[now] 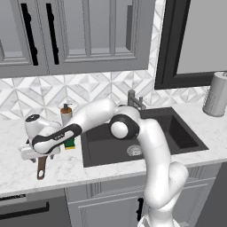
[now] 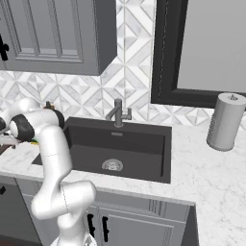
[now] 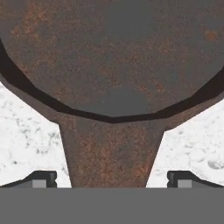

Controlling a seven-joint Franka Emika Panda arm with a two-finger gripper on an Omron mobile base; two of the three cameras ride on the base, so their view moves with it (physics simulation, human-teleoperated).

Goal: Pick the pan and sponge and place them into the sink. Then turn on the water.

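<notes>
The pan (image 3: 112, 57) is seen close up in the hand view as a rusty dark-brown round dish. Its handle (image 3: 112, 153) runs down between my two fingertips (image 3: 43, 179). My gripper (image 3: 112, 180) is open and straddles the handle where it joins the pan, with a gap on each side. From the left base view, my gripper (image 1: 35, 158) hangs low over the counter left of the sink (image 1: 177, 133), and the pan's handle (image 1: 41, 168) sticks out below it toward the front edge. The green sponge (image 1: 69, 143) lies just right of the hand. The faucet (image 1: 135, 101) stands behind the sink, with no stream.
A tan soap dispenser (image 1: 66, 114) stands behind the sponge. A grey paper-towel roll (image 2: 226, 122) stands on the counter right of the sink (image 2: 144, 166). The faucet (image 2: 118, 114) rises at the basin's back rim. Wall cabinets hang above the counter.
</notes>
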